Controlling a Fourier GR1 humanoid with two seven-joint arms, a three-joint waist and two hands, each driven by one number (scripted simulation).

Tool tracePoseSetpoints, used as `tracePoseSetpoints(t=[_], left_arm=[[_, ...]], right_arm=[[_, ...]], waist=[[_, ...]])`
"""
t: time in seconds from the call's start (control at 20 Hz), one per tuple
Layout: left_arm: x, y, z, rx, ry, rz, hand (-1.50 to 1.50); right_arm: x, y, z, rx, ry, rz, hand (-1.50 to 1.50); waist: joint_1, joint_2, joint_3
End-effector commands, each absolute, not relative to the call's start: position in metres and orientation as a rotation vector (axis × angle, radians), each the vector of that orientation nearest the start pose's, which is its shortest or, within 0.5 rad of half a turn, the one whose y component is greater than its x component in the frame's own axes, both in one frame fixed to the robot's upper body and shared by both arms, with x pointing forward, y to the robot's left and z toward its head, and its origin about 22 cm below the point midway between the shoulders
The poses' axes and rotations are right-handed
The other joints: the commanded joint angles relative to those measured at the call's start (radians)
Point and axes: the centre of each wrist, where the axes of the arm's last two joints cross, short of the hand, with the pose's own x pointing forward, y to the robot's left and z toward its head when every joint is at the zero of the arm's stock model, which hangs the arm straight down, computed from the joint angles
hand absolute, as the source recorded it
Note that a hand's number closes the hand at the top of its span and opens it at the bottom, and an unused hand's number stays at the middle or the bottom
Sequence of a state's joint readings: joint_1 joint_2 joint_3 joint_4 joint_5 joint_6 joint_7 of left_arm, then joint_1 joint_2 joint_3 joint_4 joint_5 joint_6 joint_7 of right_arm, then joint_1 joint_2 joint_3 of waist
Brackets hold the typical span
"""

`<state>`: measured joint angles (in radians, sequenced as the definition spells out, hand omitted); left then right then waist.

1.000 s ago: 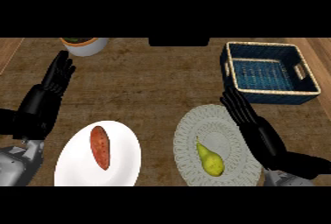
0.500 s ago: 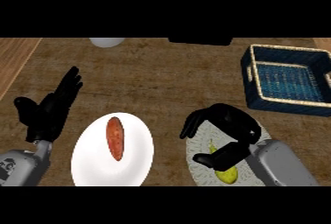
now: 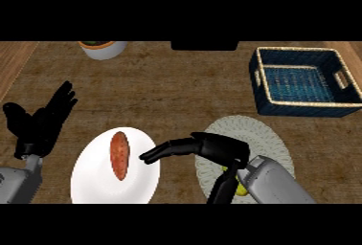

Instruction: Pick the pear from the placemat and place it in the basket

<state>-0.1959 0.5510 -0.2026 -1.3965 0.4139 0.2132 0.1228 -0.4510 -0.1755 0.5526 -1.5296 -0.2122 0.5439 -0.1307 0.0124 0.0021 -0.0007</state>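
the yellow-green pear (image 3: 241, 189) lies on the round pale woven placemat (image 3: 265, 139), mostly hidden under the right hand (image 3: 219, 148), whose fingers stretch out left, not closed on it. just left is an oval white plate (image 3: 90, 179) with a reddish-brown sweet potato (image 3: 118, 154). the blue woven basket (image 3: 304, 108) sits beyond at the counter's right edge, bare mat between. the left hand (image 3: 41, 125) rests open at the left edge.
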Motion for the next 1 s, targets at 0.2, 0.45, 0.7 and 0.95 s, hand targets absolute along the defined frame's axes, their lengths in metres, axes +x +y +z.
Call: tracePoseSetpoints(t=[0.2, 0.45, 0.7, 0.95], left_arm=[[0.292, 0.303, 0.047, 0.164, -1.383, -0.08, 0.0], [0.296, 0.313, 0.05, 0.181, -1.394, -0.082, 0.0], [0.295, 0.313, 0.054, 0.179, -1.408, -0.11, 0.0], [0.304, 0.306, 0.053, 0.17, -1.402, -0.085, 0.0]], right_arm=[[0.322, -0.09, 0.18, 0.485, -1.54, 1.566, -1.5], [0.354, -0.107, 0.246, 0.022, -1.486, 1.699, -1.5], [0.389, -0.109, 0.266, 0.095, -1.266, 1.822, -1.5], [0.411, -0.124, 0.261, 0.226, -1.07, 1.913, -1.5]], waist=[[0.004, -0.007, -0.002], [0.014, 0.0, -0.002], [0.018, 0.002, 0.0], [0.008, 0.005, 0.0]])
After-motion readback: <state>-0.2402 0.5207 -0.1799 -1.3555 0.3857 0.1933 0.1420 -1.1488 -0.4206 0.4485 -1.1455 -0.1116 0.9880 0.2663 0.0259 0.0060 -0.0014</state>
